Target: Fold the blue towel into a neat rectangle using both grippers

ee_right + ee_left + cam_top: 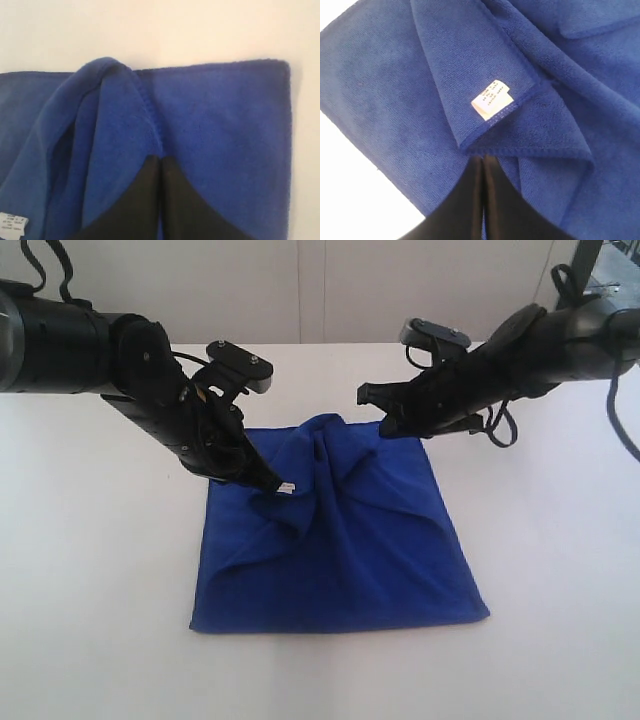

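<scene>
Currently: blue towel [350, 550] on white desk [100, 570], near edge flat, middle rucked into raised ridge running to far edge. Left fingers [470, 200] clenched on turned-over corner, white label [491, 100] just beside tips. Right fingers [140, 200] pressed together, tips at hem of raised fold by far edge; no cloth is pinched.

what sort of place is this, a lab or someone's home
Probably a robot lab or test bench: a left arm and right arm over a plain white table, a pale wall behind, one blue towel.
</scene>
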`<state>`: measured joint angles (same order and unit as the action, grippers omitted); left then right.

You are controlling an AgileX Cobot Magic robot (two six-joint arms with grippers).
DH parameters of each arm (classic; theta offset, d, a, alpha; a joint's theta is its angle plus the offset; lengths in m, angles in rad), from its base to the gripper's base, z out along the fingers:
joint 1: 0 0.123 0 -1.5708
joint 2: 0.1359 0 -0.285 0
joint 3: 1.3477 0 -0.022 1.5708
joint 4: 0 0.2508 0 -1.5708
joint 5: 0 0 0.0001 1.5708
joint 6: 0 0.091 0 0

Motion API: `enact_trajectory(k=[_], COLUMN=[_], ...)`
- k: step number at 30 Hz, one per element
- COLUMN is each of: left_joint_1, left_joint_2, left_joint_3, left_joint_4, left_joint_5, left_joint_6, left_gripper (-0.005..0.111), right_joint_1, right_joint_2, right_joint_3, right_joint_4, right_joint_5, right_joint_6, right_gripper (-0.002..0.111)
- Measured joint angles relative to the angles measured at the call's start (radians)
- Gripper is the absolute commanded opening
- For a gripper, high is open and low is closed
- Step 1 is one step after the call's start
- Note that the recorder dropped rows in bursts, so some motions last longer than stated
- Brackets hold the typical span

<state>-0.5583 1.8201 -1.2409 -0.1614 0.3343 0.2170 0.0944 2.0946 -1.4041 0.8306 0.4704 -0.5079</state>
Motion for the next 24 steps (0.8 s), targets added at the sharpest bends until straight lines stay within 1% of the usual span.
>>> enact_trajectory(k=[7,13,19,22,24], left_joint_1=[0.0,0.0,0.0,0.0,0.0], left_joint_2=[0.0,0.001,0.028,0.04,0.042], left_joint_3=[0.0,0.0,0.0,0.0,0.0], left_joint_4=[0.0,0.0,-0.006,-0.006,-0.006], left_joint_5=[0.002,-0.002,-0.016,-0.018,-0.018], left_joint_6=[0.0,-0.002,-0.008,-0.01,-0.01], left_gripper=[0.0,0.0,0.0,0.0,0.0], right_joint_1=[0.0,0.0,0.0,0.0,0.0], right_joint_2=[-0.126,-0.139,-0.1,-0.068,-0.05], right_joint_3=[0.0,0.0,0.0,0.0,0.0], right_joint_4=[-0.141,-0.264,-0.275,-0.275,-0.275], right_joint_5=[0.0,-0.006,0.001,0.018,0.018], right_joint_6=[0.0,0.0,0.0,0.034,0.077], right_gripper=[0.0,0.0,0.0,0.0,0.004])
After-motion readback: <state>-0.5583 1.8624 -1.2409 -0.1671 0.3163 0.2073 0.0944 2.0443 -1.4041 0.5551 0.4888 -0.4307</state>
